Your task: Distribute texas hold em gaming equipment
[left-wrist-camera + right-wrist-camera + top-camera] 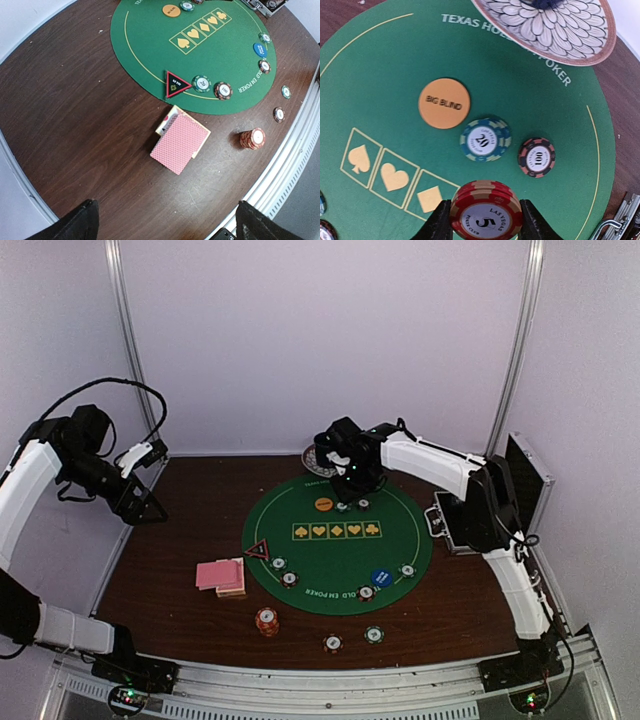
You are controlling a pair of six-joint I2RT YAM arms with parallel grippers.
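Poised over the 12 o'clock rim of the round green mat [320,562], the right end effector [346,487] is seen from the top external view, though its grip cannot be told there. The left end effector [145,506] is held high, off toward 9 o'clock of the mat. The pink-backed cards [222,575] are stacked on the brown surface [170,570] just off the mat's 8 o'clock edge. The triangle marker [257,550] is placed just inside that edge, and an orange chip stack [266,621] is set on the surface near 7 o'clock. The blue disc [381,578] is found on the mat near 4 o'clock. In the left wrist view, the left end effector [165,227] is shown spread wide with nothing between its fingers [75,225]. The cards [180,142] are seen at centre, with the triangle marker [176,84] at their 12 o'clock and the orange chip stack [252,138] at 3 o'clock. In the right wrist view, a short stack of red chips [486,210] marked 5 is gripped by the right end effector [485,222]. Beyond it on the mat [380,60], the orange BIG BLIND disc [444,103] is seen at 11 o'clock, a green 20 chip [485,139] at 12 o'clock and a dark red 100 chip [536,157] at 1 o'clock. The patterned saucer [545,25] is overlapped onto the mat's far edge.
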